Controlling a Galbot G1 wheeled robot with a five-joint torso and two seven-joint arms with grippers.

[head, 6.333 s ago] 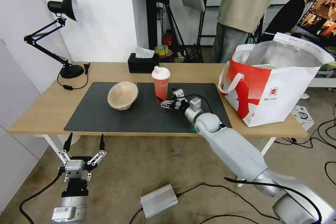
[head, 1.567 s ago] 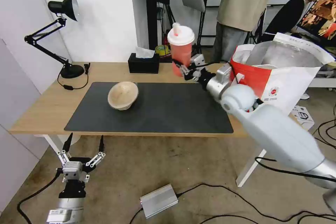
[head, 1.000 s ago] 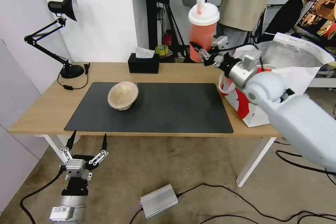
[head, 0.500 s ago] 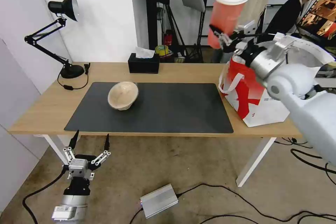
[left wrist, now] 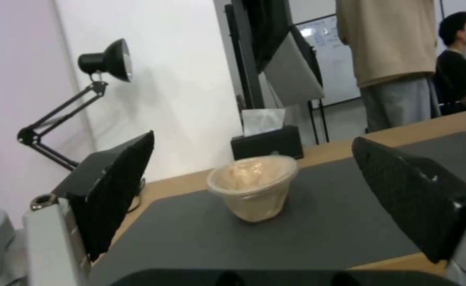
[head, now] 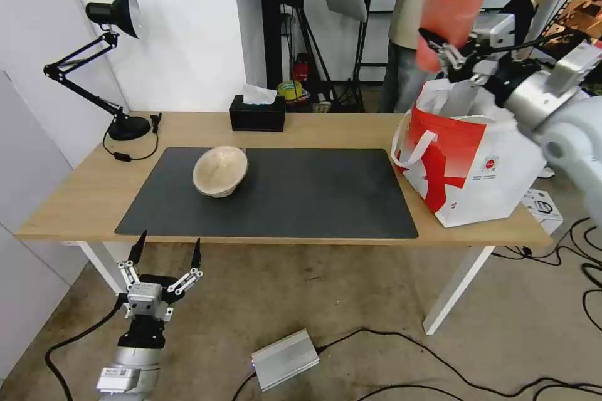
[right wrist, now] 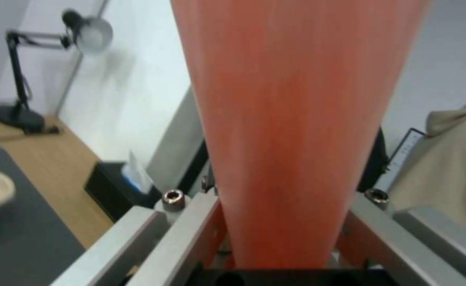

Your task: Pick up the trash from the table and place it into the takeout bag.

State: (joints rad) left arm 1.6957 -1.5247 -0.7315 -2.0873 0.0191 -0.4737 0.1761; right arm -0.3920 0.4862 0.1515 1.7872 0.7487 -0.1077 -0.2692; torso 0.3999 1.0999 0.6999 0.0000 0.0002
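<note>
A: On the table (head: 313,131), at its right end, the bag (head: 476,169) gapes open, foil lining showing; the pulp bowl (head: 219,170) sits well left of the bag.

B: Above the bag's mouth, the right gripper (head: 446,53) is clamped low on the cup (head: 454,3), which tilts.

A: Thin walls, likely light, easily crushed; low grip, top-heavy lid.

B: Left gripper (head: 166,254), fingers spread, is held in front of the table's front edge, above table height.

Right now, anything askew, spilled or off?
No spills. The beige pulp bowl sits upright on the mat, mouth upward. The red drink cup, held by the right gripper above the takeout bag, leans slightly. Left gripper is held open in front of the table, above its top's height.
</note>
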